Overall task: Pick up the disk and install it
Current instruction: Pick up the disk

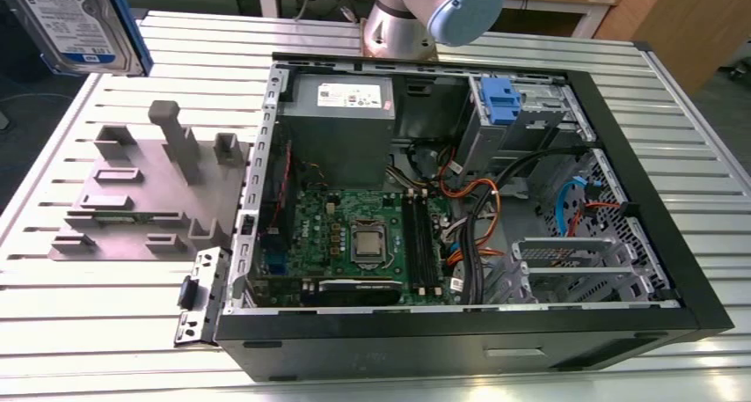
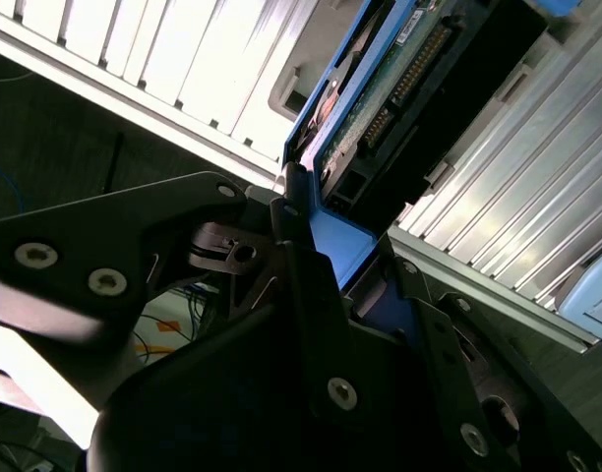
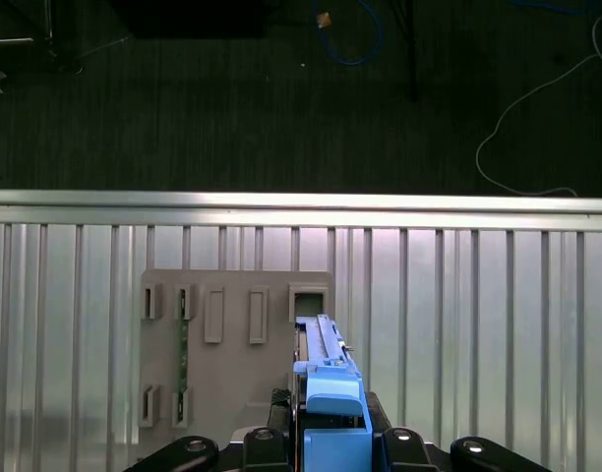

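Note:
The disk, silver with a white-and-blue label and a blue side rail, hangs in the air at the exterior view's upper left, above the table's far left corner. In the first wrist view the disk shows edge-on with its blue rail, held over the grey fixture plate. My gripper is shut on it, with a black finger on either side. The second wrist view shows the disk's circuit-board side and its blue rail clamped in the gripper.
An open black computer case lies on the slatted metal table. Inside are a grey power supply, a motherboard, cables and a drive bay with a blue clip. The grey fixture plate stands left of the case.

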